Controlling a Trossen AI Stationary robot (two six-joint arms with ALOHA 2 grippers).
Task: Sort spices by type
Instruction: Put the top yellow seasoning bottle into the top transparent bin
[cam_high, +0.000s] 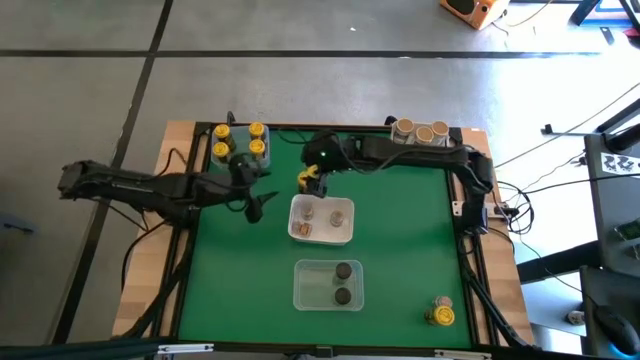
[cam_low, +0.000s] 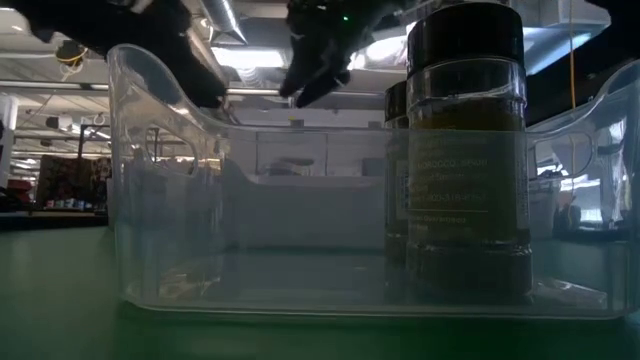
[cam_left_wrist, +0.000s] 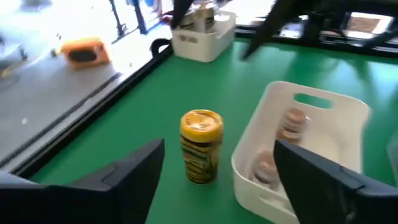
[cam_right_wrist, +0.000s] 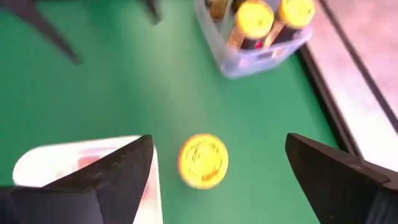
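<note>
Right wrist view: open right claw (cam_right_wrist: 214, 180) above yellow-lidded jar (cam_right_wrist: 203, 160).

The bench (cam_high: 400, 250) wears a matt green mat inside a pale wood rim. The clear bin (cam_low: 300, 250) looks like glossy, see-through plastic; the white bin (cam_left_wrist: 323, 124) like smooth opaque plastic. A yellow-lidded jar (cam_left_wrist: 201, 146) carries a shiny printed label.

- Upright yellow-lidded cylindrical spice jar (cam_left_wrist: 201, 146) on green mat beside white bin.
- Four yellow-lidded jars (cam_high: 239, 142) grouped in far-left corner bin.
- Two dark-lidded jars (cam_high: 343, 282) in clear bin.
</note>
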